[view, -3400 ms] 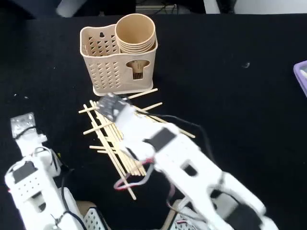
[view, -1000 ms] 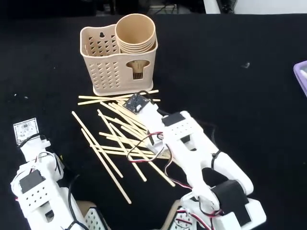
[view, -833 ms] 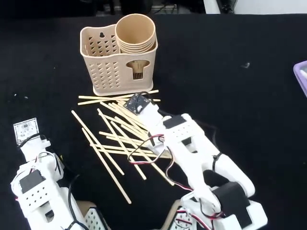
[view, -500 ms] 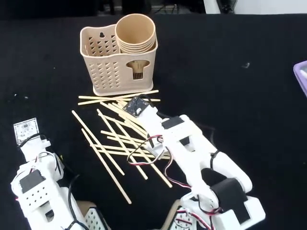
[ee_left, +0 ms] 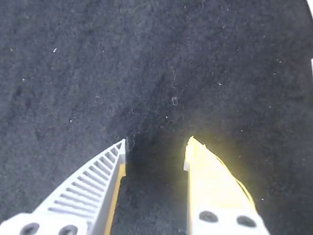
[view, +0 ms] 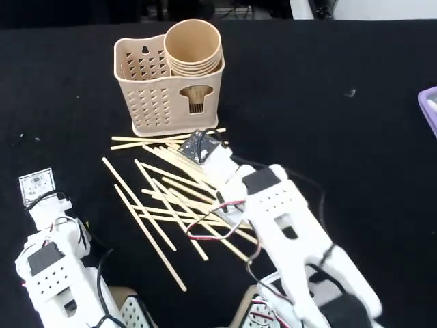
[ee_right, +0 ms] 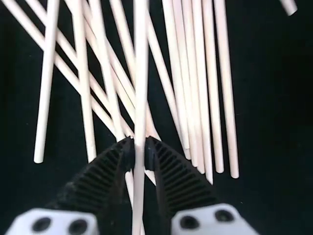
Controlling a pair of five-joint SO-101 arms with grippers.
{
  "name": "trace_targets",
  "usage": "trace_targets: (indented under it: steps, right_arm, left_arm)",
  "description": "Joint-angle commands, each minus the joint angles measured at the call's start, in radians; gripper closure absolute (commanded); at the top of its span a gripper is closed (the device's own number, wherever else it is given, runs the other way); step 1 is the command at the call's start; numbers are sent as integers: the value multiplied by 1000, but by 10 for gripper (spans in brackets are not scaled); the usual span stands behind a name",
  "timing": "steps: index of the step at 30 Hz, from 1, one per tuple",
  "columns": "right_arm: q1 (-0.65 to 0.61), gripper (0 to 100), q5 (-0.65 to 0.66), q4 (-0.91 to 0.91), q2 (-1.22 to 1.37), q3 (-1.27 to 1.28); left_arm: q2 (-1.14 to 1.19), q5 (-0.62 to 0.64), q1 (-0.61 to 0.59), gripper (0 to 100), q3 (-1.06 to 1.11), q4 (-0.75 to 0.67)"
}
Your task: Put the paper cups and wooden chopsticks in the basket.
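We clamp one chopstick
Our right gripper (ee_right: 139,144) is closed on a single wooden chopstick (ee_right: 141,73) above the scattered chopsticks (ee_right: 195,73), just near of the basket (view: 147,102). The basket's right compartment holds the paper cups (view: 194,44). Our left gripper (ee_left: 156,144) hangs parted, near left.

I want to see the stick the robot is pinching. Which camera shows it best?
The right wrist view: the chopstick sits pinched in the right gripper, close up. In the high view the right arm covers that grip, so the stick gets lost among the chopstick pile. The left wrist view faces black table.
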Motion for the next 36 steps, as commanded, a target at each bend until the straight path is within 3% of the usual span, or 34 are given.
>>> trace_targets:
  steps: [1, 7, 16, 25, 31, 36]
  right_arm:
    - [-17, 988, 8, 8, -79, -24]
    - [-5, 988, 26, -110, -77, 41]
    - [37, 988, 244, -298, -77, 122]
    - [40, 985, 255, -344, 77, 71]
    - [25, 845, 252, -334, 239, 10]
    - [25, 893, 255, -339, 257, 13]
  left_arm:
    - [-11, 6, 7, 798, -2, -5]
    - [-11, 6, 7, 798, -2, -5]
    - [-11, 6, 7, 798, -2, -5]
    - [-11, 6, 7, 798, -2, -5]
    - [-11, 6, 5, 798, -2, -5]
    - [-11, 6, 5, 798, -2, -5]
